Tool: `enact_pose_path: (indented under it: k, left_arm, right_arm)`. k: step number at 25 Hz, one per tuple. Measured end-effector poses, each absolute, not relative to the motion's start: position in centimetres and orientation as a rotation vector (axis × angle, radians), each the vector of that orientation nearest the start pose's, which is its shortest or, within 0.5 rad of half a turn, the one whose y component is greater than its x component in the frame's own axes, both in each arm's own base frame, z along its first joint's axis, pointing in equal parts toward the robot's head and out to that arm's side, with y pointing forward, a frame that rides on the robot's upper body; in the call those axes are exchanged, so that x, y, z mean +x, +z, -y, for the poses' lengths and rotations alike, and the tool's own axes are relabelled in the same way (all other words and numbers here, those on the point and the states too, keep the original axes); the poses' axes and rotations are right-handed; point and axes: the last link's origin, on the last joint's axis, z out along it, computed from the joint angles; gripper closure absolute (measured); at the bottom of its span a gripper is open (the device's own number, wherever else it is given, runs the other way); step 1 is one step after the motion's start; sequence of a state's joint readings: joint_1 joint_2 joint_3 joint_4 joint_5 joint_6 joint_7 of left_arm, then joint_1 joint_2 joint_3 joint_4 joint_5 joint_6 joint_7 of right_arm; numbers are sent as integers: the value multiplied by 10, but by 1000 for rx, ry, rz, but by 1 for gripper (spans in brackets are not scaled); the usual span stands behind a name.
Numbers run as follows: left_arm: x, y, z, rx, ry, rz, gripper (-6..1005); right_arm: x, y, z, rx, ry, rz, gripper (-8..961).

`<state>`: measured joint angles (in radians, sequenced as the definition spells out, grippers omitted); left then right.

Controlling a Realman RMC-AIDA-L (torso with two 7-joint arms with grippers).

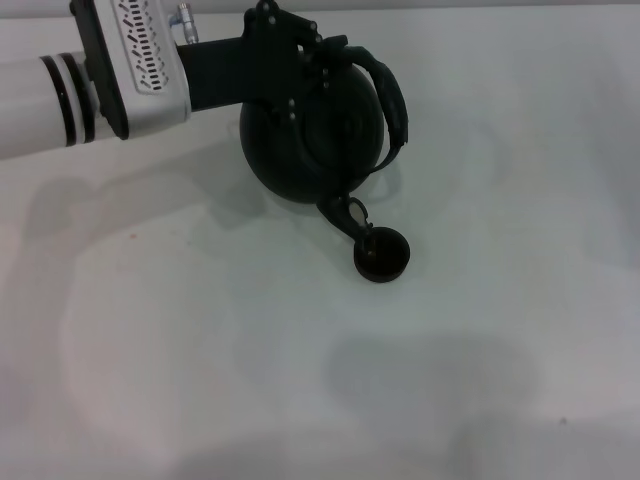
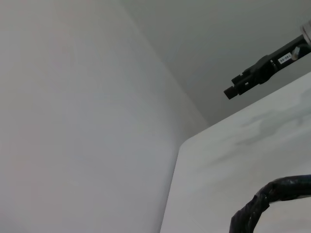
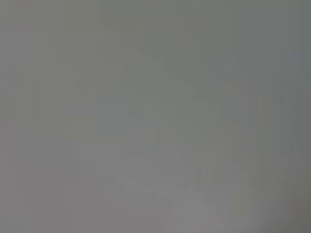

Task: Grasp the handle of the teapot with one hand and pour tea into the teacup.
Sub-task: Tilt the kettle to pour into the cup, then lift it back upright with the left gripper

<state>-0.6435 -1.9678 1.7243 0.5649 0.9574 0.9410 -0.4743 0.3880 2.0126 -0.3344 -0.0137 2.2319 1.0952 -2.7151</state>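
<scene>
black teapot point(image 1: 310, 135) tilted over teacup point(image 1: 381, 255)

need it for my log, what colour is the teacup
Dark brown-black, plain; the teacup shows best in the head view, under the teapot spout.

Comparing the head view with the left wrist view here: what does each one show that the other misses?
Only the head view shows the left pincer at the handle, the teapot tilted with its spout over the teacup.

Only the left wrist view shows the wall beyond the table edge and the black right pincer with a small label.

Both share the white table and the handle.
</scene>
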Motion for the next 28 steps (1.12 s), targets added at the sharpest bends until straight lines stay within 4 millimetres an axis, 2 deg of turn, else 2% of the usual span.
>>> enact_pose_path:
  k: [17, 28]
  left_arm:
    - [-189, -54, -388, -2485, -447, -524, 883]
    - [-194, -55, -386, -2432, -482, -426, 883]
  right_arm:
    - [416, 54, -301, -1294, 626, -823, 115]
    - [417, 52, -301, -1294, 620, -832, 115]
